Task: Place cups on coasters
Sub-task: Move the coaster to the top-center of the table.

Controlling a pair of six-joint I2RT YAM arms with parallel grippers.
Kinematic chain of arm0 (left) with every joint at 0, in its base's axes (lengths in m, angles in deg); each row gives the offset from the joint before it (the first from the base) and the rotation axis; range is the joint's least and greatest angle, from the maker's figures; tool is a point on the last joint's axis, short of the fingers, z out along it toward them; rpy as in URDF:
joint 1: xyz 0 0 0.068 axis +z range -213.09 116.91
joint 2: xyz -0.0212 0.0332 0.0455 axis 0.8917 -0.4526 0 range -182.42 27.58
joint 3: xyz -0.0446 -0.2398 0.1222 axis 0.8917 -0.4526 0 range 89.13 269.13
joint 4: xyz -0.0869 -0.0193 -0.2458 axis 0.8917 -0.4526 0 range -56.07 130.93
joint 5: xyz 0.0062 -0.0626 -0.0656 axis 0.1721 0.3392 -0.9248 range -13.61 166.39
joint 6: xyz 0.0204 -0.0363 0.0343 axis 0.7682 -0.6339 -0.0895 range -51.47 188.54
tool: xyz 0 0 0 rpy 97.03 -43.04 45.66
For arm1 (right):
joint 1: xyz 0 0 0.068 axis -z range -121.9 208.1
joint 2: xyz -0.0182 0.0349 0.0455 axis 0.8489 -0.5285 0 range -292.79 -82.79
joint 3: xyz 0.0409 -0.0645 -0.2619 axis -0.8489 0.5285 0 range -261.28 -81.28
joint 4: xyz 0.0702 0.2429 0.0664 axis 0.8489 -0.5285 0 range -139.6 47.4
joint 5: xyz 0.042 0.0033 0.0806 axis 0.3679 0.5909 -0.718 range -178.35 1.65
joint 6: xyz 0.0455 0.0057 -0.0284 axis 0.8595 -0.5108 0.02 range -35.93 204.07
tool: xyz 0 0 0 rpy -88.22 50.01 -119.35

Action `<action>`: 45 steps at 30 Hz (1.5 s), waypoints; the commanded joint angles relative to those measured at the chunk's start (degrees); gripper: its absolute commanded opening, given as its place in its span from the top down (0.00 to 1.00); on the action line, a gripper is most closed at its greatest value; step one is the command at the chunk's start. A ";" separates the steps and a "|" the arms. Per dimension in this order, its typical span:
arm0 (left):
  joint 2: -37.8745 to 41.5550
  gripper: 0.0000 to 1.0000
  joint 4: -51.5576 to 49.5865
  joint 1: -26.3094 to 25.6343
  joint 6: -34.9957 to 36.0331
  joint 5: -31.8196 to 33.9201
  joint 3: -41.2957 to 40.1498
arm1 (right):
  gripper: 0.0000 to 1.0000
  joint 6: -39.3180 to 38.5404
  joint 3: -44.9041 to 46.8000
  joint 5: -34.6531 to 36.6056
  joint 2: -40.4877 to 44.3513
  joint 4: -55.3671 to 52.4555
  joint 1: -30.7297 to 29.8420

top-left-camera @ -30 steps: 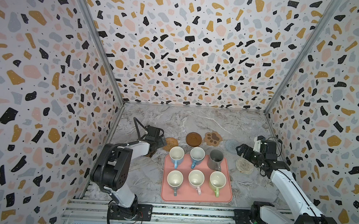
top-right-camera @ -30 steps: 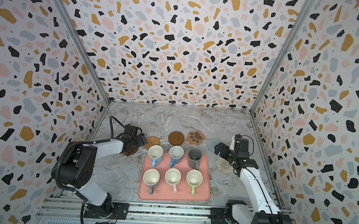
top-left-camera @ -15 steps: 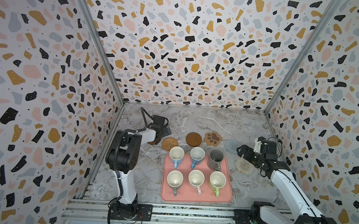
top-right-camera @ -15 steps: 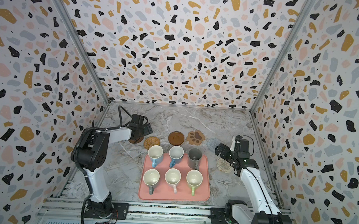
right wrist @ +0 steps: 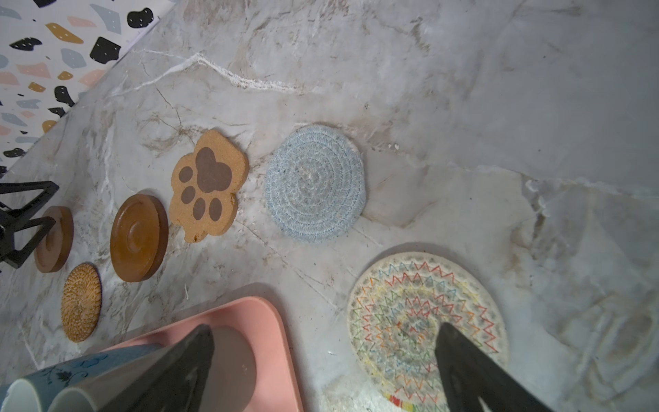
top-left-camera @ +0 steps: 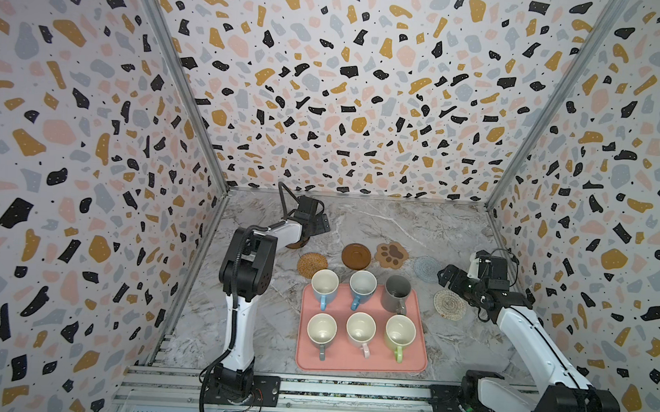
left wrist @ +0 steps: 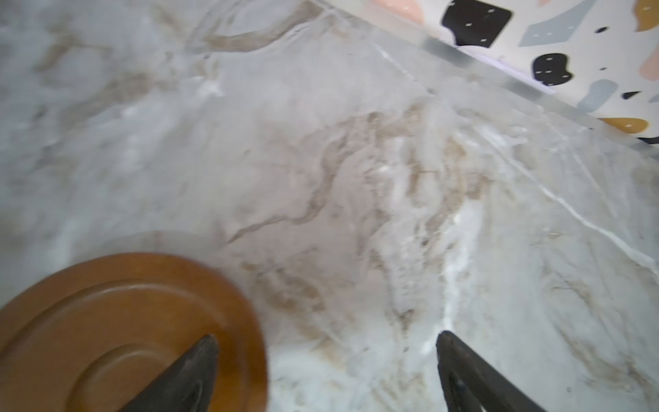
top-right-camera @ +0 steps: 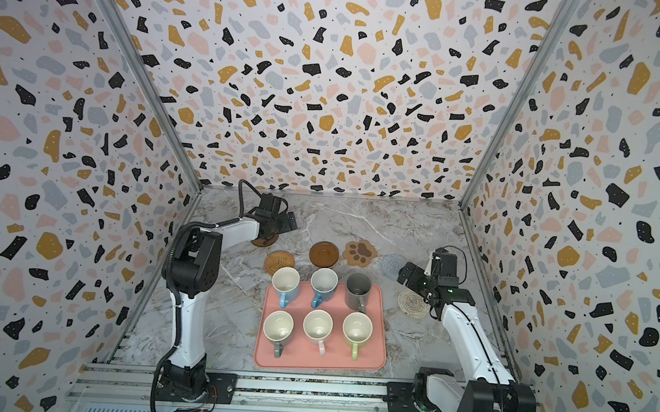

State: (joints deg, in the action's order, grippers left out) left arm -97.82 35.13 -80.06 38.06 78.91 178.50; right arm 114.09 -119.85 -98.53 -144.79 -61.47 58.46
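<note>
Six cups stand on the pink tray [top-left-camera: 421, 361]: two light blue [top-left-camera: 324, 285] [top-left-camera: 363, 285], a taller dark grey one [top-left-camera: 397, 293], and grey [top-left-camera: 321, 330], pink [top-left-camera: 360, 330] and green [top-left-camera: 400, 333] in front. The coasters lie behind and right of the tray: rattan [top-left-camera: 312, 264], wooden disc [top-left-camera: 356, 255], paw [top-left-camera: 391, 254], grey-blue [top-left-camera: 427, 268], patterned [top-left-camera: 449, 304]. My left gripper [top-left-camera: 321, 224] [left wrist: 326, 337] hangs open and empty over another wooden disc [left wrist: 107, 321]. My right gripper [top-left-camera: 447, 279] [right wrist: 325, 327] is open and empty between the dark grey cup and the patterned coaster [right wrist: 410, 303].
Speckled walls close in the marble table [top-left-camera: 417, 224] on three sides. The left arm's elbow [top-left-camera: 246, 268] stands tall left of the tray. A metal rail [top-left-camera: 329, 387] runs along the front edge.
The left arm has risen and swung its gripper toward the back of the table, and the disc has moved back with it. The right arm has not moved.
</note>
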 commanded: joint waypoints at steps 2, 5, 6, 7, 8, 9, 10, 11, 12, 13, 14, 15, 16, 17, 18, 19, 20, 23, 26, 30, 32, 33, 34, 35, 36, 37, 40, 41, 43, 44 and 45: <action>-4.00 0.03 -2.93 -2.00 1.55 -1.86 6.89 | 0.01 0.36 -2.46 1.26 -0.18 -0.39 0.50; -6.71 0.03 -4.35 -3.06 1.60 -2.15 10.78 | 0.01 0.08 -2.70 1.12 -0.30 -0.39 0.70; -7.20 0.03 -4.71 -3.56 1.65 -2.17 11.53 | 0.01 -0.07 -2.74 1.04 -0.47 -0.38 0.78; -7.46 0.04 -5.28 -3.89 1.54 -1.88 12.03 | 0.01 -0.21 -2.74 0.82 -0.54 -0.29 0.97; -7.06 0.04 -5.14 -4.14 1.41 -1.52 11.81 | 0.01 -0.27 -2.74 0.60 -0.64 -0.17 1.07; -5.77 0.04 -4.05 -4.29 0.93 -0.94 10.56 | 0.01 -0.44 -2.70 0.40 -0.79 0.02 1.11; -3.81 0.05 -1.54 -4.42 0.24 -0.41 8.54 | 0.01 -0.57 -2.61 0.20 -0.95 0.06 1.20; -1.86 0.05 0.40 -4.41 -0.28 0.11 6.60 | 0.01 -0.81 -2.68 -0.12 -1.18 0.22 1.14; 0.26 0.04 2.24 -4.45 -0.79 0.72 4.80 | 0.01 -1.07 -2.66 -0.35 -1.30 0.17 1.26; 2.19 0.04 3.03 -4.40 -0.97 1.18 3.96 | 0.01 -1.42 -2.68 -0.57 -1.45 0.13 1.31; 3.47 0.05 3.01 -4.39 -0.69 1.60 3.96 | 0.01 -1.68 -2.65 -0.64 -1.54 0.08 1.36; 4.76 0.05 2.22 -4.47 0.08 2.10 4.34 | 0.01 -2.03 -2.74 -0.75 -1.50 -0.02 1.36; 5.98 0.04 1.07 -4.39 1.07 3.02 4.78 | 0.01 -2.44 -2.83 -0.68 -1.47 -0.22 1.46; 6.94 0.04 0.01 -4.31 1.72 4.04 5.07 | 0.01 -2.70 -2.91 -0.81 -1.45 -0.25 1.48; 8.07 0.03 -1.14 -4.07 2.15 5.65 4.84 | 0.01 -2.93 -3.00 -0.85 -1.29 -0.33 1.61; 8.96 0.03 -1.83 -3.55 2.25 6.16 4.42 | 0.01 -3.07 -3.01 -0.97 -1.26 -0.30 1.72; 9.93 0.03 -2.49 -2.69 2.24 6.32 3.62 | 0.01 -3.21 -3.03 -1.33 -1.20 -0.28 1.75; 12.46 0.03 -3.42 1.14 1.30 7.36 -0.70 | 0.01 -3.26 -2.83 -2.07 -1.43 -0.19 1.92; 14.32 0.05 -3.34 5.71 0.56 5.89 -5.48 | 0.01 -3.27 -2.68 -2.58 -1.51 -0.19 1.96; 16.60 0.08 -2.38 10.29 0.84 5.46 -10.87 | 0.01 -3.42 -2.48 -2.39 -1.02 -0.25 2.08; 17.36 0.10 -2.01 11.71 1.16 5.30 -12.94 | 0.01 -3.53 -2.35 -2.32 -0.78 -0.37 2.13; 17.52 0.11 -2.16 12.23 1.52 5.30 -13.54 | 0.01 -3.52 -2.22 -2.31 -0.59 -0.42 2.19; 17.50 0.12 -2.28 12.58 2.07 5.30 -14.27 | 0.01 -3.55 -2.08 -2.33 -0.50 -0.47 2.25; 17.32 0.13 -2.51 12.75 2.91 5.14 -14.85 | 0.01 -3.56 -1.88 -2.31 -0.31 -0.39 2.36; 17.05 0.15 -2.77 12.75 3.79 4.99 -15.15 | 0.01 -3.50 -1.63 -2.35 -0.22 -0.46 2.41; 16.49 0.17 -2.98 12.83 4.63 4.68 -15.38 | 0.01 -3.50 -1.44 -2.38 -0.08 -0.51 2.45; 14.60 0.23 -2.85 12.76 5.42 2.85 -15.96 | 0.01 -3.49 -0.66 -2.48 0.39 -0.56 2.48; 13.83 0.26 -2.60 12.83 5.43 2.16 -15.95 | 0.01 -3.48 -0.46 -2.50 0.54 -0.63 2.62; 12.67 0.31 -1.86 12.75 5.44 1.06 -15.91 | 0.01 -3.46 -0.20 -2.48 1.00 -0.81 2.68; 12.16 0.33 -1.39 12.75 5.22 0.54 -15.89 | 0.01 -3.47 -0.02 -2.53 1.26 -0.89 2.76; 11.65 0.35 -1.32 12.75 5.05 0.38 -15.65 | 0.01 -3.51 0.07 -2.50 1.46 -1.00 2.77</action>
State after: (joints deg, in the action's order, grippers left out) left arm -84.34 32.59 -67.08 42.21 81.36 162.93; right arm 111.01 -120.26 -100.80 -144.94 -61.23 60.88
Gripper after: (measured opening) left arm 0.663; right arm 0.989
